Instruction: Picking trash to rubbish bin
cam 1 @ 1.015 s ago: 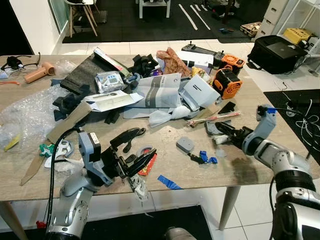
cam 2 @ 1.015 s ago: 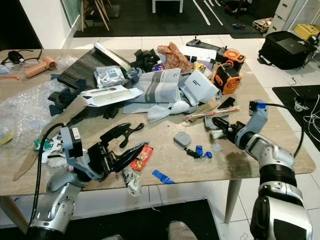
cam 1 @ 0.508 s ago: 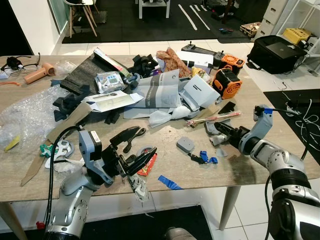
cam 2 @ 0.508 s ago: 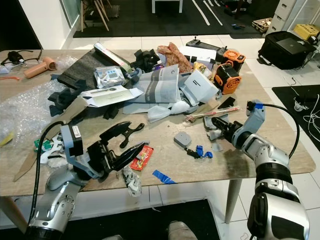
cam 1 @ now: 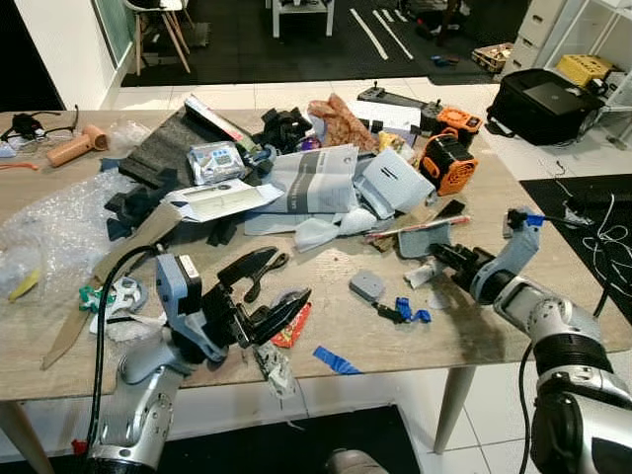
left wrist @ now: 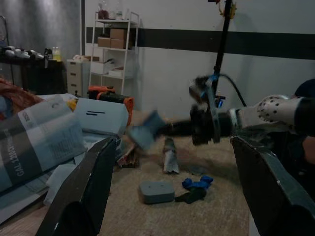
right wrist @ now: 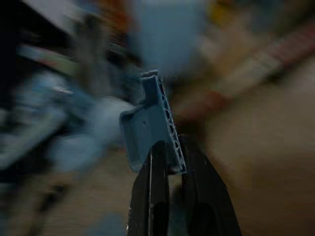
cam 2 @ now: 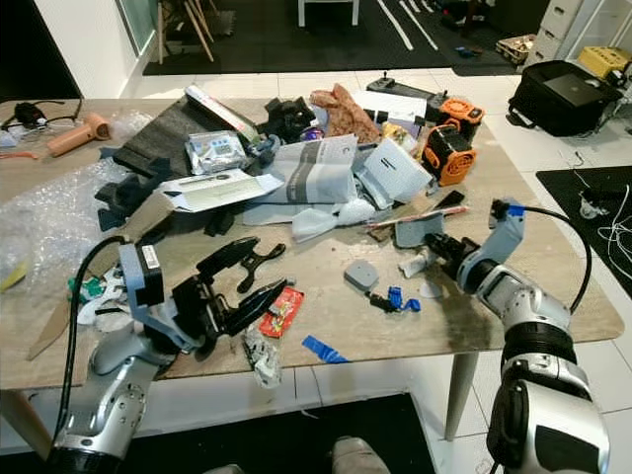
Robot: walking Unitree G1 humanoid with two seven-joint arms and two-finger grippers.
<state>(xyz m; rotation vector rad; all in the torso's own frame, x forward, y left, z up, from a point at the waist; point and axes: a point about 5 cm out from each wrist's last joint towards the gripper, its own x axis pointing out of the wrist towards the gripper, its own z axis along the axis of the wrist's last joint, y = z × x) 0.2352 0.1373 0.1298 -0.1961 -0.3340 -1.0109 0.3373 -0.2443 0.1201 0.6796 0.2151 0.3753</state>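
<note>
Fingers pinch grey plastic piece, ribbed underside facing right wrist.

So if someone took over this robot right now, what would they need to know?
Right gripper: shut on a grey plastic piece, lifted just off the table.
Left gripper: open, holding nothing, raised over the near edge by a red wrapper.
Done: one piece picked up.
Left: carry it to a bin; then the wrapper, blue tape, grey pad and the paper pile.
</note>
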